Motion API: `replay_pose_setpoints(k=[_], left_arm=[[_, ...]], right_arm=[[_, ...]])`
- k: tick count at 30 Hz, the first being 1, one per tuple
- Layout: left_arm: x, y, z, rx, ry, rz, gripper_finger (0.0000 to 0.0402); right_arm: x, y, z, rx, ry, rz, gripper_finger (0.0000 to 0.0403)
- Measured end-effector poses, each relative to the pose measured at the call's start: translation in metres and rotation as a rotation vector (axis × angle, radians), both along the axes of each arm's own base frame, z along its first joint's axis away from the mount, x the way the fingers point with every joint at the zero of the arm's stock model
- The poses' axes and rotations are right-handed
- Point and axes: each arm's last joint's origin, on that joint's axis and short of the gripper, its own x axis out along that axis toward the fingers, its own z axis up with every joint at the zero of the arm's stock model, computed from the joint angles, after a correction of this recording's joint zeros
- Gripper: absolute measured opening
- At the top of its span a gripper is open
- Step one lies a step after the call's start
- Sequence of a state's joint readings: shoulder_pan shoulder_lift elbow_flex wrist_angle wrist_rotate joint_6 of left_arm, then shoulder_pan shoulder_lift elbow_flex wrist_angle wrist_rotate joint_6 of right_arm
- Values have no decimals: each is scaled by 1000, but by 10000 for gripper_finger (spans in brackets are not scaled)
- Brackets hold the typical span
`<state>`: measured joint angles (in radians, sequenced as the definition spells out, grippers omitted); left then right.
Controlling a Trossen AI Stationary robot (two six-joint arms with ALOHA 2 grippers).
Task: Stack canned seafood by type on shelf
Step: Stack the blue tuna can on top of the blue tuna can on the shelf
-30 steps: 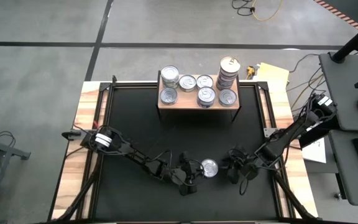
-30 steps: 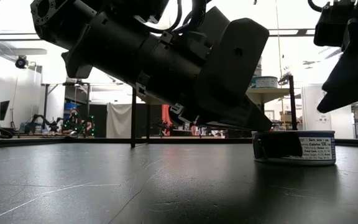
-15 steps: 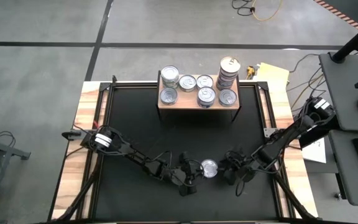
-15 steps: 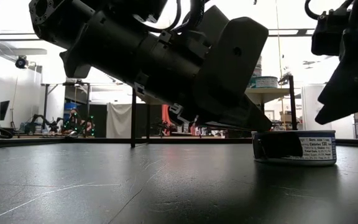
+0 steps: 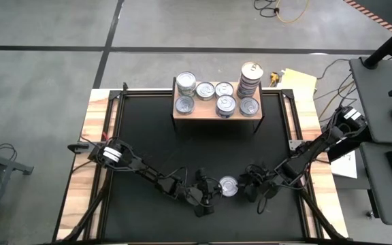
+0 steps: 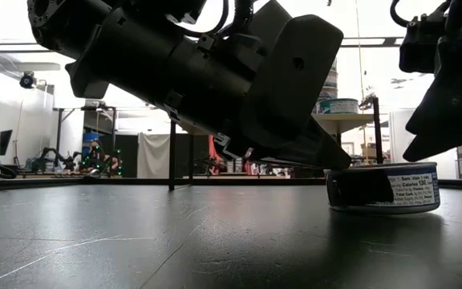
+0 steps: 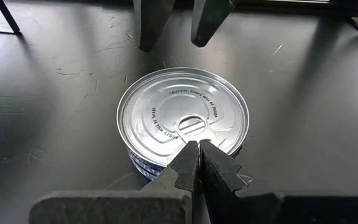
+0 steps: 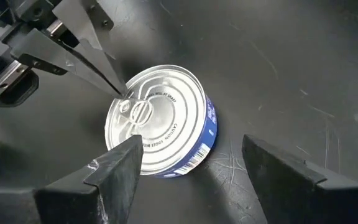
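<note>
We take the lone silver-topped tin (image 5: 229, 186) with the blue label as our landmark; it stands upright on the black tabletop (image 5: 148, 150), in the near half and well apart from the shelf. On one side of it our left gripper (image 7: 199, 148) is clenched tight with nothing between its fingers, the joined tips resting on the tin's lid at the pull ring (image 7: 193, 126). On the other side of the tin our right gripper (image 8: 191, 158) stands released, its two fingers (image 8: 120, 168) spread wider than the tin and just short of it, gripping nothing. From table height the tin shows its printed side wall, with both dark arms hanging over it. Far beyond the tin, at the back of the tabletop, stands the light wooden shelf (image 5: 218, 117) on dark legs. On it sit six silver-topped tins (image 5: 186, 84) in low groups, and at one end a tall stack of tins (image 5: 250, 80) with a gold-topped one uppermost.
</note>
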<state>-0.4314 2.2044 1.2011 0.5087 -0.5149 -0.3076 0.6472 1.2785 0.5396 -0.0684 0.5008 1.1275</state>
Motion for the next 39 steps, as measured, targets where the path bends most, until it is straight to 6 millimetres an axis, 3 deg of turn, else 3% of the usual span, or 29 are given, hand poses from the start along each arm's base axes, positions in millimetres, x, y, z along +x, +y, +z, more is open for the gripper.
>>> replay_pose_setpoints(k=[18,27,39], left_arm=[[-2,-2,-2,2,3,-3,0],[-3,-4,-2,4,-3,-15,0],[-4,-6,-2,4,-6,-21,0]], right_arm=[[-1,0,-1,47,-6,-32,274],[8,9,-19,85,-12,-3,270],[17,17,-23,114,-48,20,266]])
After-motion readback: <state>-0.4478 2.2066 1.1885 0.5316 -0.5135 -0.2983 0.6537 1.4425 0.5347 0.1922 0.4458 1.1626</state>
